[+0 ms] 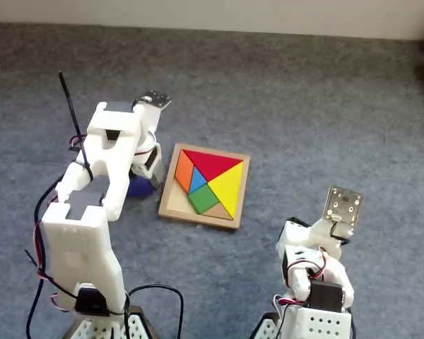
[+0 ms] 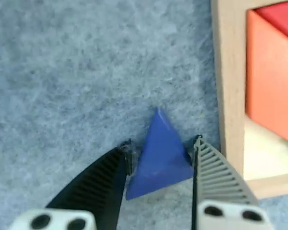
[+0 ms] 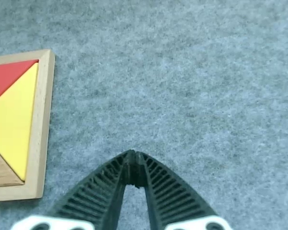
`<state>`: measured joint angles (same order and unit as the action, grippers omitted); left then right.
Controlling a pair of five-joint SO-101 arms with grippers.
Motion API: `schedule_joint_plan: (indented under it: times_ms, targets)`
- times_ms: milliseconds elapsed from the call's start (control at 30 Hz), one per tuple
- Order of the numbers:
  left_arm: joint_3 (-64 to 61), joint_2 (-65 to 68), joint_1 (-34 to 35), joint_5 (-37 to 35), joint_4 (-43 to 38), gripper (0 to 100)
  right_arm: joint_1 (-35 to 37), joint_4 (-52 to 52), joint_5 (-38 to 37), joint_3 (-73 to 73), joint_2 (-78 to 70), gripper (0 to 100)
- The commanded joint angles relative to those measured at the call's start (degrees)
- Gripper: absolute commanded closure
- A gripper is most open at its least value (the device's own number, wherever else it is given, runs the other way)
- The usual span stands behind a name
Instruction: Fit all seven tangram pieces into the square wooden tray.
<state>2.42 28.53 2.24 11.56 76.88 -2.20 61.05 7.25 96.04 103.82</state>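
In the high view the left arm covers most of the blue triangle, leaving a dark sliver on the grey carpet just beside the wooden tray. Seven pieces can be counted: six in the tray, orange, red, yellow, light blue, green and tan, with one pale gap beside the orange, and the blue triangle outside. The left gripper is part open around that triangle, tip pointing away from the wrist and long axis roughly parallel to the tray's wall, while the right gripper is closed on nothing over bare carpet.
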Motion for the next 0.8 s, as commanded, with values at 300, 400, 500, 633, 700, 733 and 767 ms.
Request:
schedule_joint_plan:
  times_ms: [300, 400, 500, 633, 700, 733, 767]
  targets:
    - [0.6, -14.9, 3.6, 8.4, 9.6, 80, -0.5, -2.1, -0.4, 8.2, 0.3, 99.3]
    - [-0.7, -17.0, 2.4, 5.4, 10.5, 80, -0.5, -2.1, -0.4, 8.2, 0.3, 99.3]
    - [-5.1, -17.9, -0.7, 6.6, 9.2, 80, -0.5, -2.1, -0.4, 8.2, 0.3, 99.3]
    - [-11.3, -17.5, -3.6, 6.9, 4.0, 80, -0.5, -2.1, -0.4, 8.2, 0.3, 99.3]
    - [-14.8, -17.5, -4.1, 6.9, -0.2, 80, -0.5, -2.1, -0.4, 8.2, 0.3, 99.3]
    - [-16.2, -17.5, -4.2, 6.9, -2.1, 80, -0.5, -2.1, -0.4, 8.2, 0.3, 99.3]
    - [-17.5, -17.5, -4.0, 6.9, -4.0, 80, -0.5, -2.1, -0.4, 8.2, 0.3, 99.3]
